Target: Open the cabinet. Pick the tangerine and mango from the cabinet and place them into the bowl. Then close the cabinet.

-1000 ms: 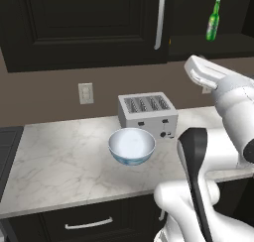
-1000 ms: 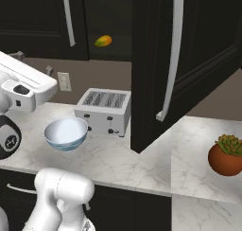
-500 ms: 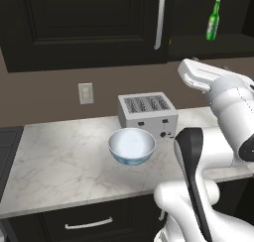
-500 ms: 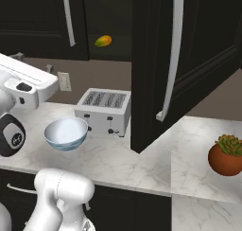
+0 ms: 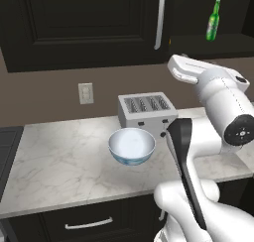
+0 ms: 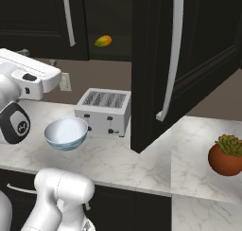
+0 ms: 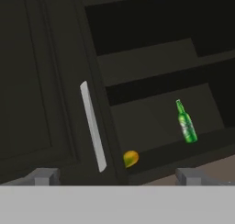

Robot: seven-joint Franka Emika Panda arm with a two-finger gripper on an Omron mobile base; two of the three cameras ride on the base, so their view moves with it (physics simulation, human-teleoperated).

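A simulated kitchen, with a white robot arm raised in front of a large black wall cabinet (image 6: 189, 55) that has panelled doors and long vertical silver bar handles. The right-hand door stands swung open; the left-hand door (image 7: 41, 94) is shut, its silver handle (image 7: 93, 126) running straight up and down.

Taking that silver handle as the landmark: in the hand view, a small oval yellow-green mango with an orange blush (image 7: 131, 158) lies on the lowest shelf just to the right of the handle's lower end, close to the front edge of the shelf. Its long axis looks roughly level, though it is too small to be sure. Farther right of the handle on the same shelf stands an upright green glass bottle (image 7: 186, 122). The round orange tangerine cannot be made out on the shelves.

The hand (image 7: 117, 176) is empty, its two grey finger tips spread wide apart at the bottom of the hand view. It points into the open cabinet, and the mango sits ahead of it, slightly above and between the tips, so the likely next move is a straight reach forward and a little up towards the shelf.

Below the cabinet, on the pale marbled surface (image 5: 59, 156), a deep glossy blue-white bowl (image 5: 132, 146) waits empty just in front of a silver toaster (image 5: 147, 112).
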